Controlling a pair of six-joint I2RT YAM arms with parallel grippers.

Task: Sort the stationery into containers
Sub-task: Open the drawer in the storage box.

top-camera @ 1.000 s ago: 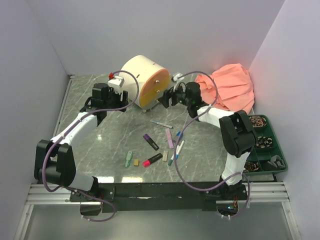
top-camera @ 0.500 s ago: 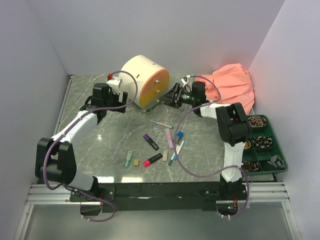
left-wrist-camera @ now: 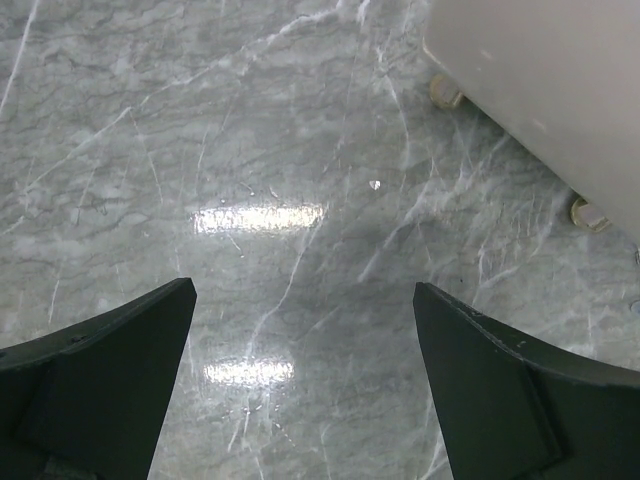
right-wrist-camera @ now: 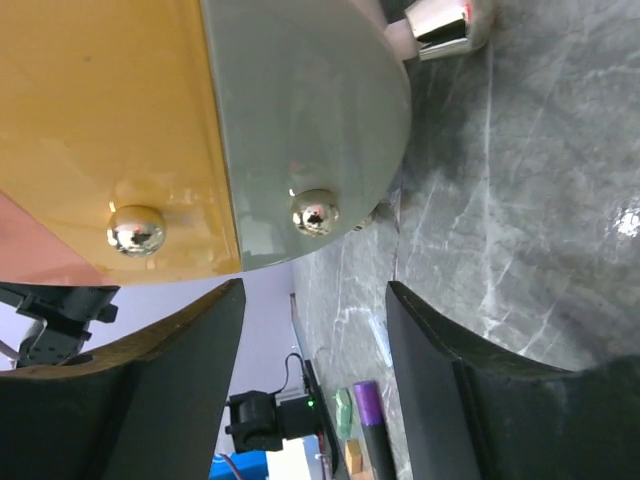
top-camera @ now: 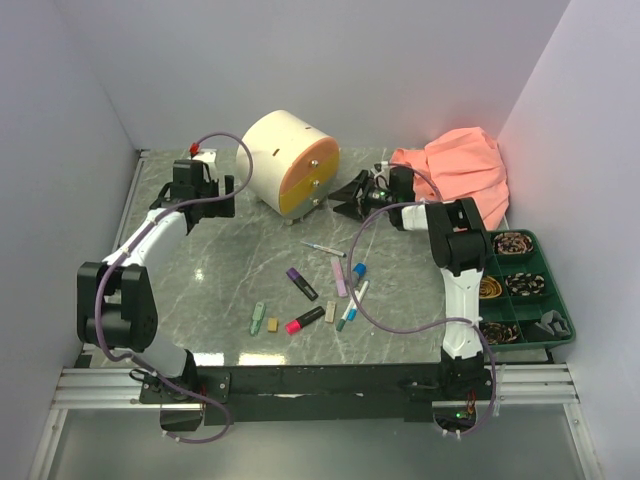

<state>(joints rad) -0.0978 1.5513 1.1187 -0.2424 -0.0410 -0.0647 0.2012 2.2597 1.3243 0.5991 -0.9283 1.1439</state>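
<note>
The cream drum cabinet (top-camera: pixel 285 145) stands at the back, with a peach-orange drawer (top-camera: pixel 322 160) and a yellow drawer (top-camera: pixel 298 192) facing right. My right gripper (top-camera: pixel 348 200) is open and empty, low, just off the drawer fronts. Its wrist view shows the yellow drawer's knob (right-wrist-camera: pixel 137 228) and a second knob (right-wrist-camera: pixel 314 212) on a grey-green panel, both beyond the fingertips. My left gripper (top-camera: pixel 205 198) is open and empty over bare marble, left of the cabinet. On the table lie a purple highlighter (top-camera: pixel 301 283), a lilac marker (top-camera: pixel 339 276), a pink-black highlighter (top-camera: pixel 305 320), a thin white pen (top-camera: pixel 322 247), a green piece (top-camera: pixel 258 317) and tan erasers (top-camera: pixel 272 324).
A peach cloth (top-camera: pixel 455 175) lies at the back right behind my right arm. A dark green compartment tray (top-camera: pixel 505 302) sits at the right edge. The cabinet's feet (left-wrist-camera: pixel 585 213) show in the left wrist view. Walls close in on three sides.
My left gripper has drawn back and to the left, away from the cabinet. My right arm has stretched lower and flatter, with the gripper still in front of the drawers.
</note>
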